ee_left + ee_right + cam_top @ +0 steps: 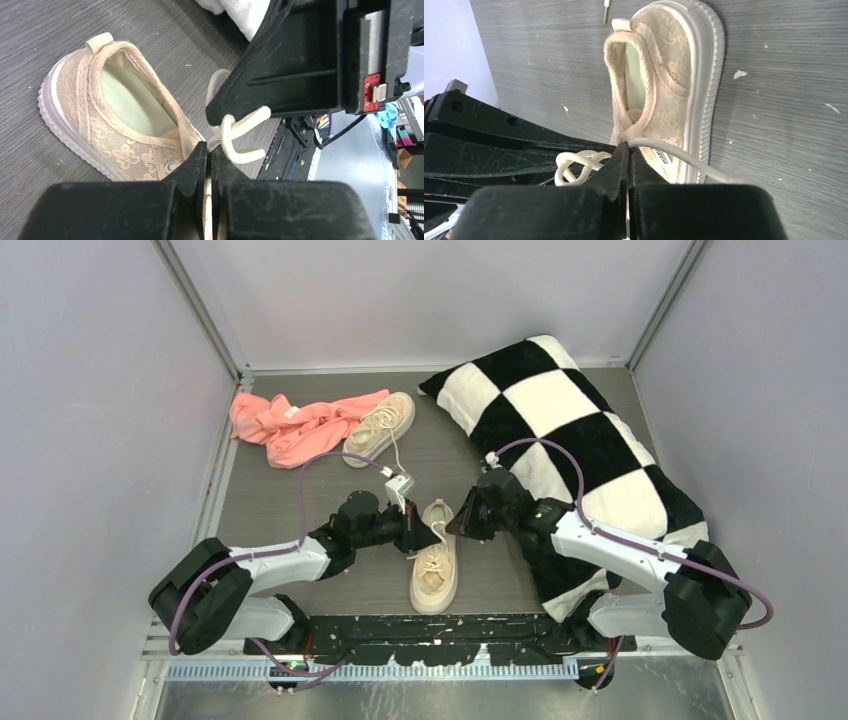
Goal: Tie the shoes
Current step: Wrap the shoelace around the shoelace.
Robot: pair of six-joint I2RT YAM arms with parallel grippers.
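The near shoe point(434, 565) lay between the left gripper point(418, 530) and right gripper point(453, 525), its long axis crossing their line. Both were clamped on its laces point(247, 116), equally near.

A black-and-white checkered pillow point(570, 440) lies slantwise on the dark grey wood-grain desk point(300, 495), one end towards the far wall and the other end reaching the desk's near edge. Well apart to the pillow's left lies a crumpled pink cloth point(295, 425) — level with the pillow's far end. Left of the pillow the desk's grain carries a few small white flecks — too small to identify.
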